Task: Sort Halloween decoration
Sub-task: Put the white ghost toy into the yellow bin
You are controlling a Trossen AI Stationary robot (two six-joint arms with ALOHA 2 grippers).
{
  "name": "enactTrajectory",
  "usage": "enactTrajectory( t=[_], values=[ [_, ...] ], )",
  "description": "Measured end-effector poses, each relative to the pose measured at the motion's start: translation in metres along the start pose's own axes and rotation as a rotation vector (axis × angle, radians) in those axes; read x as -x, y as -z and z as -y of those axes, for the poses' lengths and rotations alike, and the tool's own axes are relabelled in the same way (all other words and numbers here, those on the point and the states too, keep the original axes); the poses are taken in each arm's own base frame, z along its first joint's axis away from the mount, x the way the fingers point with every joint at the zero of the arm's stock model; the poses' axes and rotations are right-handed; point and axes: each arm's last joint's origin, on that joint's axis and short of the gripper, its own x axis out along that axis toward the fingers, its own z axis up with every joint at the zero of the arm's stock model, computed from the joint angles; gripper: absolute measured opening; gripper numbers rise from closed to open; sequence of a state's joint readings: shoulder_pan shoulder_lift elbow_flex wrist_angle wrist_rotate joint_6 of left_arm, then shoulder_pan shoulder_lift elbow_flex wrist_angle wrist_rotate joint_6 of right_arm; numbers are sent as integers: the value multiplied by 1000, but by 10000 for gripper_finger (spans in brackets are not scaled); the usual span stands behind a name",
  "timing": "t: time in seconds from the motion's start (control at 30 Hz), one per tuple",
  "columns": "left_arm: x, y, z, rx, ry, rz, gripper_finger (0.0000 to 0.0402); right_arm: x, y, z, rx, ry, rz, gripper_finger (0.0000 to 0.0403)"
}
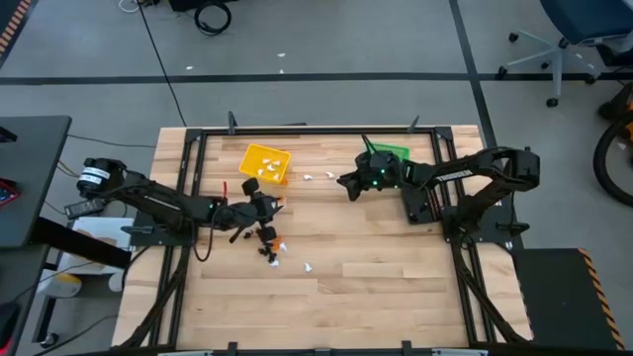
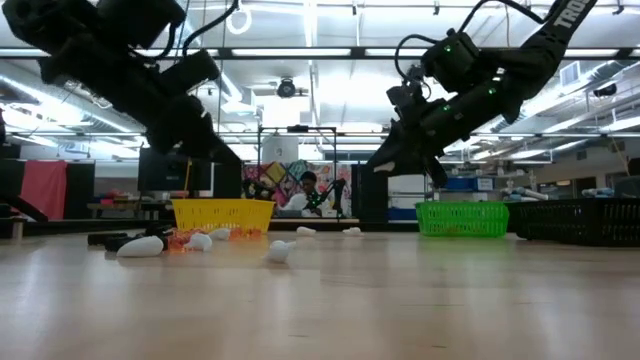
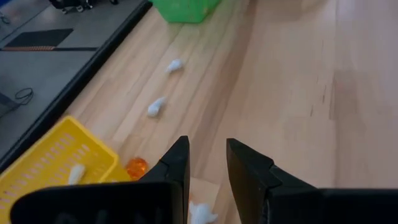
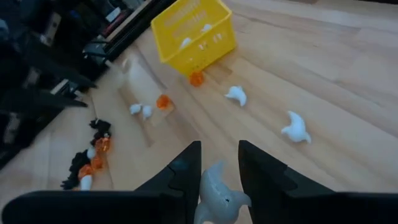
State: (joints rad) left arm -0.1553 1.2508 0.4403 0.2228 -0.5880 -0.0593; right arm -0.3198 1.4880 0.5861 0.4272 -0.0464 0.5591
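The decorations are tiny white, orange and black trinkets. A mixed pile lies on the table near my left gripper, and it also shows in the right wrist view. Two loose white ones lie between the yellow bin and the green bin. My left gripper hovers next to the yellow bin, narrowly open with nothing between its tips. My right gripper is raised over the table's middle, shut on a white trinket. My right gripper pinches a white ghost-shaped trinket between its two fingers. The fingers slant down toward the table's left side. The trinket is lifted clear of the table.
The yellow bin holds a few white trinkets, and orange ones lie just outside it. A black bin stands at the right edge by the green bin. White trinkets lie toward the near side.
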Motion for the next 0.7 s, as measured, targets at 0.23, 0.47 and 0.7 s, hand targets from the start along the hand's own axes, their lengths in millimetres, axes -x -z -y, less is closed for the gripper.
enactTrajectory(
  t=[0.23, 0.47, 0.7],
  values=[
    [9, -14, -5, 29, 1, 35, 82, -20, 1, -9, 80, 33, -5, 109],
    [21, -19, -13, 101, 4, 49, 82, -68, -25, -25, 153, 6, 21, 109],
    [32, -22, -20, 156, 7, 69, 82, -117, -54, -43, 256, -36, 67, 109]
  ],
)
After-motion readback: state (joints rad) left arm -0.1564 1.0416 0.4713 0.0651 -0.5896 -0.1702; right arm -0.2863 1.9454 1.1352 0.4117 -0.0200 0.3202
